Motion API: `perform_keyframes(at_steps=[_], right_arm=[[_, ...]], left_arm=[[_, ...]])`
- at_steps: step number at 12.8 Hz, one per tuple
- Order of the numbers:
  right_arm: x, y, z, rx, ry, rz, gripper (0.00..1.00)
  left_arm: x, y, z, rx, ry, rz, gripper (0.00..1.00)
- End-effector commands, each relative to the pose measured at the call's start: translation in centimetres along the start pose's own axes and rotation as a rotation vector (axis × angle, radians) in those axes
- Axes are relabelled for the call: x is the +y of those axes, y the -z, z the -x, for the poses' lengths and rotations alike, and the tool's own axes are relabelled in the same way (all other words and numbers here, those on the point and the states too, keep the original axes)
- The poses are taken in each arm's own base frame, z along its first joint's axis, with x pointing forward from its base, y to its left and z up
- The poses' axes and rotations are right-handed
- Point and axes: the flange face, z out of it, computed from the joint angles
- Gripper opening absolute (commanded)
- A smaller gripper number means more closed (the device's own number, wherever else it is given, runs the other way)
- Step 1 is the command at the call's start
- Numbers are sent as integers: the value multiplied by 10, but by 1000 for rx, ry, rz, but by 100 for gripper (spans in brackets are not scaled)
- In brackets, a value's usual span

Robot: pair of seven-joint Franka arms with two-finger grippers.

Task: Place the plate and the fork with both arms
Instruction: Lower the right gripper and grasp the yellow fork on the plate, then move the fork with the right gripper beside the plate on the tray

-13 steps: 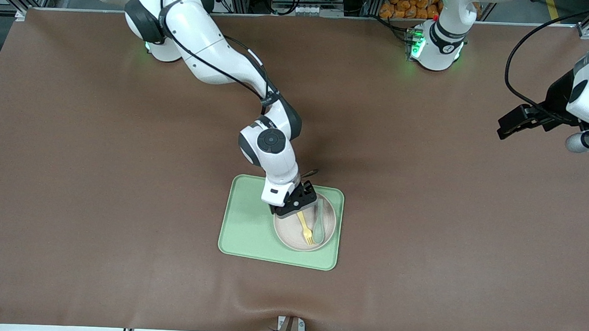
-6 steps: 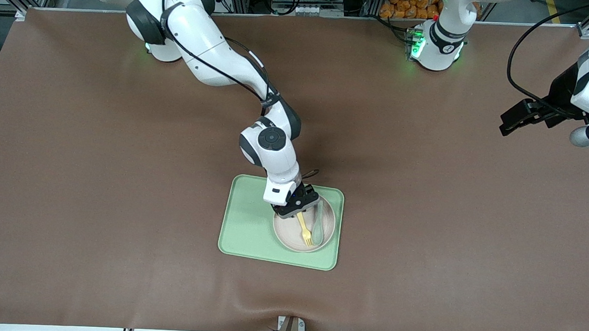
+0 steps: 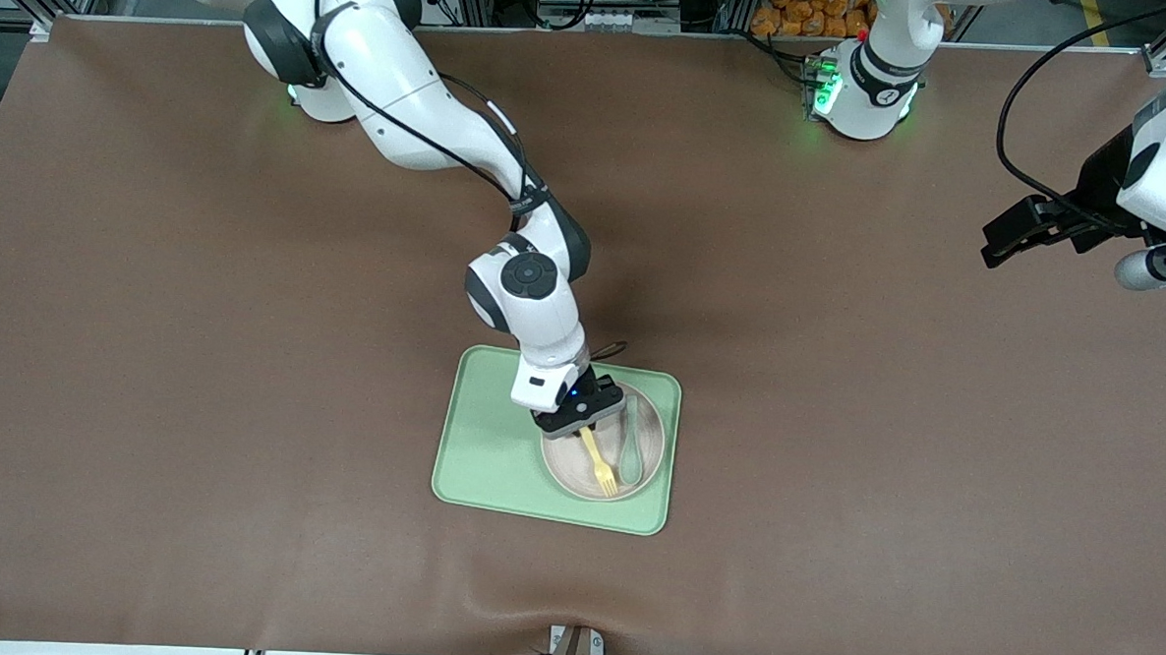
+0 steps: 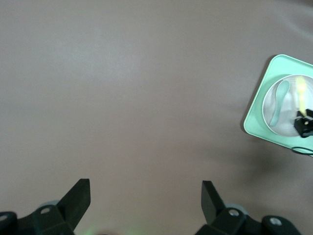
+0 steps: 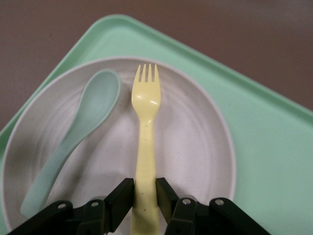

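We find the right gripper point(image 3: 583, 418) down over the plate point(image 3: 567, 472), its fingers point(image 5: 120, 196) clamped on the handle of the fork point(image 3: 599, 462). In the right wrist view the two black pads press the pale-yellow handle from either side, and the tines point away from the wrist across the plate's middle. We cannot tell whether the tines touch the plate surface.

Taking the plate as a clock face in the front view, with 12 toward the robots' bases, the gripper sits at about 11 o'clock over the rim, and the fork runs from there toward 5 o'clock, tines ending near the plate's rim. The spoon point(image 3: 630, 451), grey-green, lies in the plate just beside the fork, on the side toward the left arm's end of the table; its bowl is nearer the front camera and its handle points to about 12.

The plate rests on the tray point(image 3: 484, 451), in the half toward the left arm's end, its rim close to the tray's edge at 3 o'clock. The tray lies on the brown table point(image 3: 197, 370), around mid-table.

The left gripper point(image 3: 1008, 236) waits in the air over the table's edge at the left arm's end, well apart from the tray. Its fingers point(image 4: 76, 198) stand wide apart, nothing between them.
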Motion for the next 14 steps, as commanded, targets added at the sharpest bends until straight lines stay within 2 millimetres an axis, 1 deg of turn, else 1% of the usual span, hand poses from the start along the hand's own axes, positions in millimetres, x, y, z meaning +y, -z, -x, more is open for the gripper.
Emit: perform_keyframes(at_steps=[1, 2, 3, 4, 5, 6, 7, 8, 10, 11, 12, 13, 14], right_arm=[[24, 49, -11, -20, -62, 6, 0], [26, 61, -15, -44, -110, 13, 0], [29, 71, -16, -82, -202, 31, 0], [38, 71, -10, -126, -333, 71, 0], [55, 68, -3, -141, -481, 120, 0], [59, 62, 10, -163, -549, 147, 0], [67, 51, 25, -194, -561, 168, 0], [75, 46, 31, -207, -573, 179, 0], [81, 36, 41, -223, -579, 188, 0], [89, 31, 45, -232, -587, 195, 0], [92, 31, 44, -235, -593, 195, 74], [95, 35, 42, -236, -602, 193, 100], [100, 41, 38, -234, -597, 189, 100]], left_arm=[[0, 3, 2, 9, -16, -8, 100], [0, 3, 2, 9, -19, -8, 100], [2, 3, 4, 10, -20, -11, 100], [2, 4, 4, 13, -20, -12, 100], [1, 4, 4, 11, -17, -13, 100], [1, 4, 4, 7, -19, -10, 100], [0, 4, 5, 6, -18, -12, 100], [1, 4, 5, 6, -15, -12, 100], [9, 1, 8, -1, -25, -10, 100], [9, 1, 8, -2, -25, -9, 100], [11, 1, 9, -2, -27, -7, 100], [12, 1, 8, -3, -28, -7, 100], [12, 0, 8, -4, -28, -7, 100]])
